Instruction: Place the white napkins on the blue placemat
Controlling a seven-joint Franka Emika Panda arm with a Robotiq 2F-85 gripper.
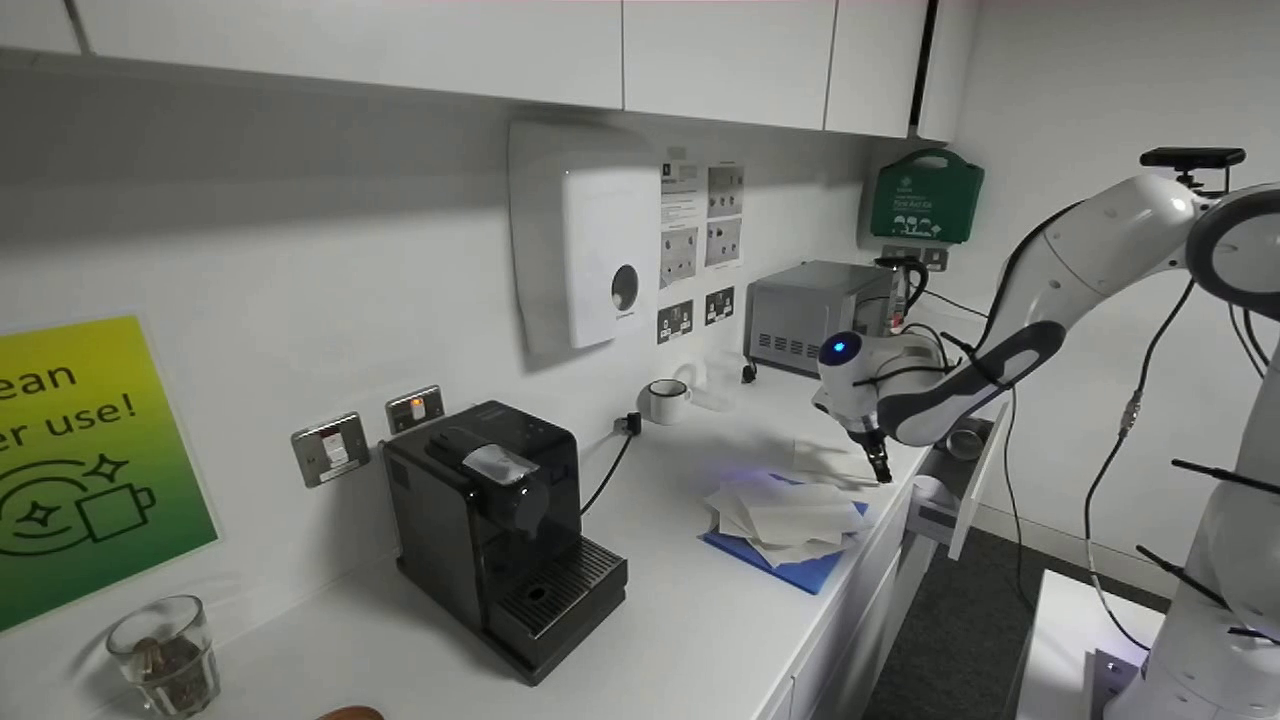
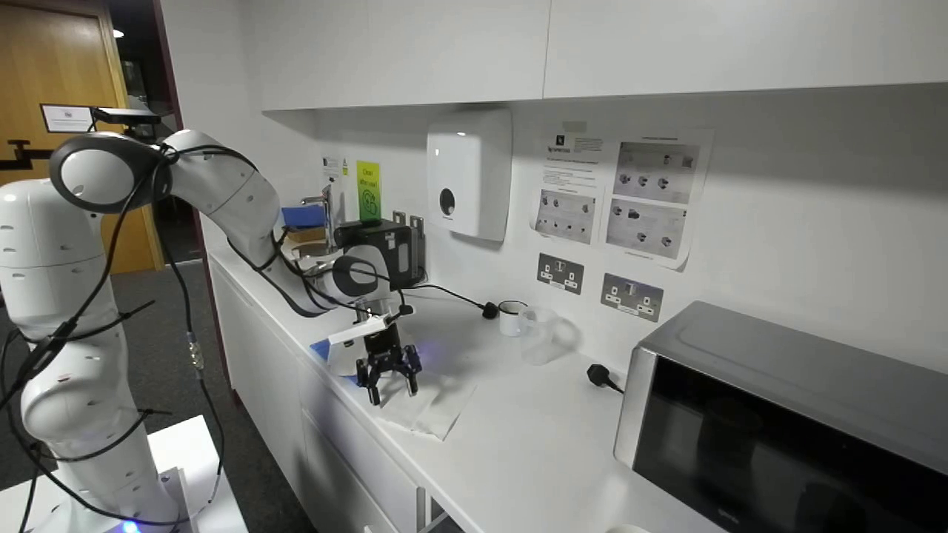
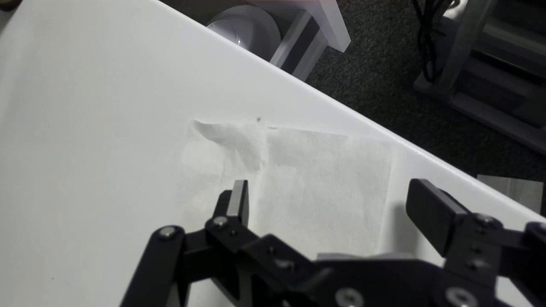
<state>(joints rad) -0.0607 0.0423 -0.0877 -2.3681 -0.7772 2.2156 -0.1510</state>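
Several white napkins [image 1: 785, 515] lie in a loose, overlapping pile on the blue placemat [image 1: 815, 573], whose corners stick out from under them. Another white napkin [image 3: 315, 179] rests flat on the counter beyond the mat, creased down its length, with one corner curled over. That sheet also shows in both exterior views, below my gripper [image 2: 393, 396]. Seen from the wrist, my gripper [image 3: 328, 187] is wide open above this napkin, with nothing held. The left finger is over the sheet; the right finger [image 3: 435, 213] is past its side, near the counter's front edge.
An open drawer [image 1: 975, 490] juts out below the counter edge. Along the wall stand a white mug [image 1: 667, 401], a transparent jug [image 2: 539, 335] and a grey microwave [image 1: 815, 312]. The black coffee machine [image 1: 490, 530] is on the mat's opposite side.
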